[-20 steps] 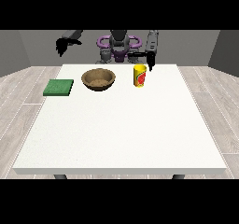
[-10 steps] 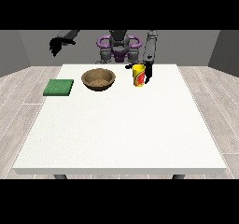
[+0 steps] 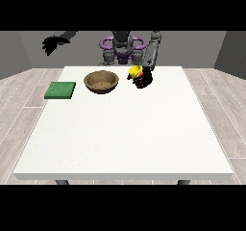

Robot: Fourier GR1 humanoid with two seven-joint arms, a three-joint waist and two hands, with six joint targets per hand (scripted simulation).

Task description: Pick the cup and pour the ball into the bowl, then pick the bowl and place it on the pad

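You see a yellow cup [image 3: 135, 72] with red, a brown bowl [image 3: 101, 81], a green pad [image 3: 60, 90], a white table [image 3: 125, 129], black hands.

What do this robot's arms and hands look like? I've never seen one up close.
Each arm ends in a black hand with fingers and a thumb: the hand at the view's left and the hand at the view's right. The arm above the latter is grey and segmented. Purple rings sit at the hips.

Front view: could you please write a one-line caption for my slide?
The hand at the view's right holds the yellow cup tilted beside the wooden bowl; green pad waits.
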